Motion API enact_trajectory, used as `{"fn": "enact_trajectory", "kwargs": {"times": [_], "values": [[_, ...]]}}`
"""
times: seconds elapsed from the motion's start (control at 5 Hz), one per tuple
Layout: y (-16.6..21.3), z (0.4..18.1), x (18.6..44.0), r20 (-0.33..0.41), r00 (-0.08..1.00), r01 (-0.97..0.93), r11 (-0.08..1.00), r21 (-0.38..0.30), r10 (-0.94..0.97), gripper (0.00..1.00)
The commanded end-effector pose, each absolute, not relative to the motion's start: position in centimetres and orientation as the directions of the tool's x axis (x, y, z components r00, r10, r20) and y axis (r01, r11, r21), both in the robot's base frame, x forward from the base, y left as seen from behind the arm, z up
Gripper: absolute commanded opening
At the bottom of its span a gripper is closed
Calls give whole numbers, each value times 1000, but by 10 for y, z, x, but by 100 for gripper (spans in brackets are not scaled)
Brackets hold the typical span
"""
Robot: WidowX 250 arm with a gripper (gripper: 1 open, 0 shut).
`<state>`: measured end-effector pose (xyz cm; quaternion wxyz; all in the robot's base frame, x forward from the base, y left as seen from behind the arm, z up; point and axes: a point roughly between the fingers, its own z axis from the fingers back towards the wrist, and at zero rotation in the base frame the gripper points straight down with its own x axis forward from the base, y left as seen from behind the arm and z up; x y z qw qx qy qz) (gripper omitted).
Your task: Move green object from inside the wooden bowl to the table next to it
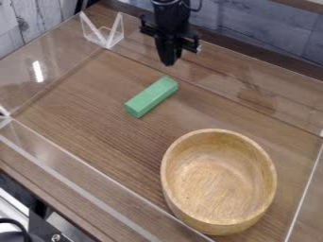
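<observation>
Block delivered, backing off is all that remains
I see the green block [151,97] lying on the counter [94,118], upper middle of the frame, outside the bowl [218,181]. My pincer [168,60] is pressed together, apart from it; next I'd just retreat, avoiding a nudge.

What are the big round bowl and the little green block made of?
The bowl looks like wood with a smooth, slightly shiny finish: it is light tan, with faint grain lines. The green block could be plastic, foam or even soap. It is one plain green all over, with no grain showing, but the picture is too small to be sure.
</observation>
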<state>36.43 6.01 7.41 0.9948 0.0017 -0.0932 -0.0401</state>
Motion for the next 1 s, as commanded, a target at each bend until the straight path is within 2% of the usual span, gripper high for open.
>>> {"fn": "enact_trajectory", "kwargs": {"times": [0.0,0.2,0.8], "values": [[72,95,375,227,973,27,999,28,-33,0],[78,95,375,211,977,-3,999,33,-4,0],[105,78,356,173,982,71,997,43,-78,0]]}}
